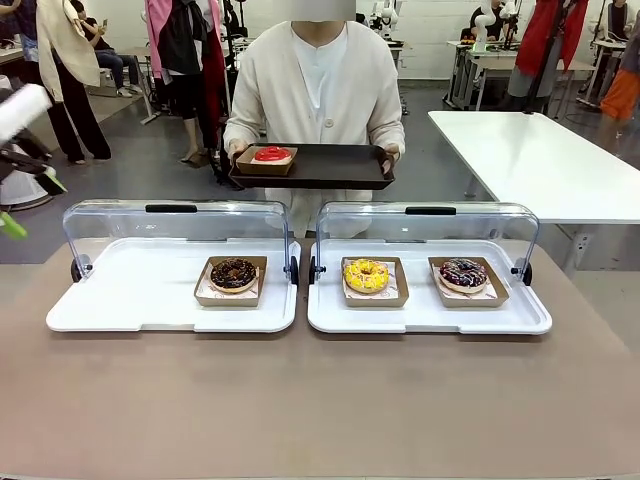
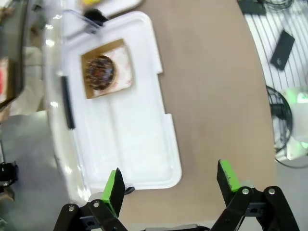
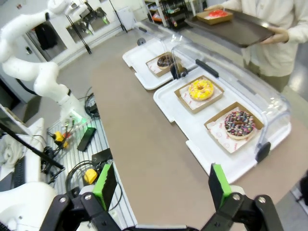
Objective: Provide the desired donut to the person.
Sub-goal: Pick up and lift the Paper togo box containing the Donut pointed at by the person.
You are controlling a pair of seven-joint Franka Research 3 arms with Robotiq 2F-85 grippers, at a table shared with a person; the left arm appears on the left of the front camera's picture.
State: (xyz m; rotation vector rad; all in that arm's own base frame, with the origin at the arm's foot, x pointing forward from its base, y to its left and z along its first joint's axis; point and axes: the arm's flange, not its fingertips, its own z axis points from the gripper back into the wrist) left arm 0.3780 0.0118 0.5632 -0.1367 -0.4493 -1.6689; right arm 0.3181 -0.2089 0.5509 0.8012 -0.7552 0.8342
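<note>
The person (image 1: pixel 318 85) stands at the far side holding a black tray (image 1: pixel 330 165) that carries a red-glazed donut (image 1: pixel 271 154) in a brown box. On the table, the left white tray (image 1: pixel 130 290) holds a chocolate donut (image 1: pixel 233 274) (image 2: pixel 99 72). The right white tray (image 1: pixel 420 315) holds a yellow donut (image 1: pixel 366 275) (image 3: pixel 200 88) and a dark sprinkled donut (image 1: pixel 463 274) (image 3: pixel 239 123). My left gripper (image 2: pixel 171 185) hangs open and empty above the left tray's outer end. My right gripper (image 3: pixel 161 185) is open and empty, high above the table's right end.
Both trays have clear hinged lids (image 1: pixel 180 235) standing open at the back. A second white table (image 1: pixel 540 160) stands at the right behind. Cables and boxes (image 3: pixel 82 139) lie on a rack beside the table. My left arm (image 1: pixel 20 110) enters at the left edge.
</note>
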